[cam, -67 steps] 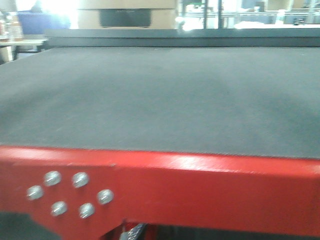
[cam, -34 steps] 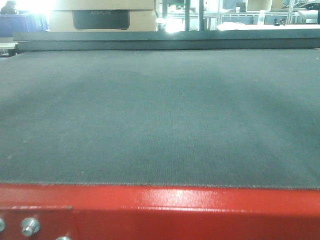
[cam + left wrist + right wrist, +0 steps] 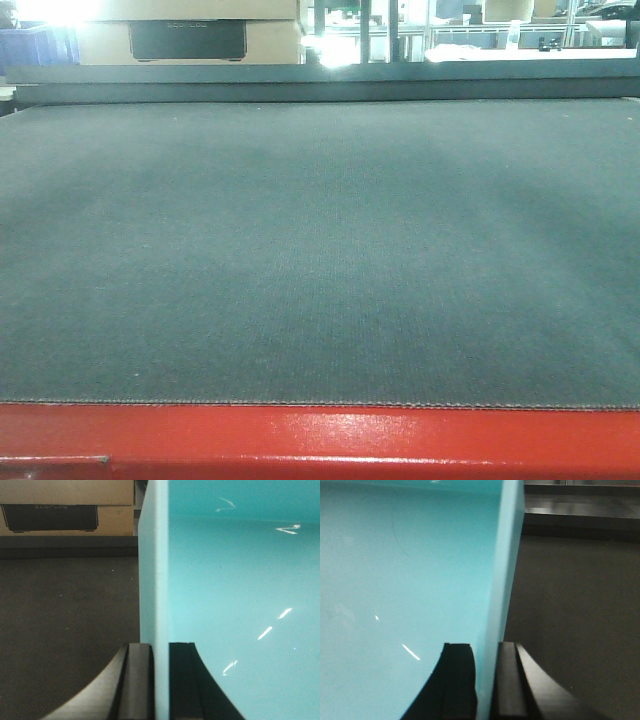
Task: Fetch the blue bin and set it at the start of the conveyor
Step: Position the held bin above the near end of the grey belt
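Closer in, we see the red edge (image 3: pixel 320 442) drop low and the belt (image 3: pixel 320 250) fill the view, while left hand (image 3: pixel 161 680) and right hand (image 3: pixel 487 680) each clamp a wall of the bin (image 3: pixel 240 580) above it, ready to lower.

left gripper (image 3: pixel 161 650) astride bin (image 3: pixel 240 605) wall | right gripper (image 3: pixel 486 649) astride opposite wall | box (image 3: pixel 270 40) behind belt (image 3: pixel 320 250)

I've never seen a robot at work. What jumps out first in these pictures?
The turquoise bin fills both wrist views, one wall pinched by the left hand, another by the right hand. In the front view a broad dark belt stretches ahead behind a glossy red edge.
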Controlling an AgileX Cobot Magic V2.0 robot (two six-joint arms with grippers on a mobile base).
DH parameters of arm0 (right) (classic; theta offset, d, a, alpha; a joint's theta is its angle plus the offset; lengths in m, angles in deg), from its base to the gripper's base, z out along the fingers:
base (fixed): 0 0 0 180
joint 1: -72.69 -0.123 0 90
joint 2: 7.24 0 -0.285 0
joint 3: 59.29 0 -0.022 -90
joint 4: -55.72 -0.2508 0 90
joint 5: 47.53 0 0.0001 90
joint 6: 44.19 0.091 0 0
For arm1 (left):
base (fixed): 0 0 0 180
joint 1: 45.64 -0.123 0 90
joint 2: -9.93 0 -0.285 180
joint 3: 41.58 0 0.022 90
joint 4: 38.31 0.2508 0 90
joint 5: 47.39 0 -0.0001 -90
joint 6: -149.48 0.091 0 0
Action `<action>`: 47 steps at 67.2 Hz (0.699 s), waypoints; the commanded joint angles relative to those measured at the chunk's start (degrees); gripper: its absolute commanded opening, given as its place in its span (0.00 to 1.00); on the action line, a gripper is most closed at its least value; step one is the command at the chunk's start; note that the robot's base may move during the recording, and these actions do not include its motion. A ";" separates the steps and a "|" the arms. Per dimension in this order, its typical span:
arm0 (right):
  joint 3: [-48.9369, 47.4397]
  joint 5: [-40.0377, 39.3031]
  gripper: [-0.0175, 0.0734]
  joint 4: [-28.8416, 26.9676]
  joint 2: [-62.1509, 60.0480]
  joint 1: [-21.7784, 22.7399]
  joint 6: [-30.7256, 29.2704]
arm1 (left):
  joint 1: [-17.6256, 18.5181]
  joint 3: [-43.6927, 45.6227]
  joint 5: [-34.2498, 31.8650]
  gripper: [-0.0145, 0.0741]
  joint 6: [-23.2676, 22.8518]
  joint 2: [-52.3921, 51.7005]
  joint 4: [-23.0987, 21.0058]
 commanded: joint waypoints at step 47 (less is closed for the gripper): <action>-0.34 -4.32 0.03 -0.53 -0.82 -0.04 -1.11 | -0.10 0.76 -1.85 0.04 -0.13 -0.78 -1.41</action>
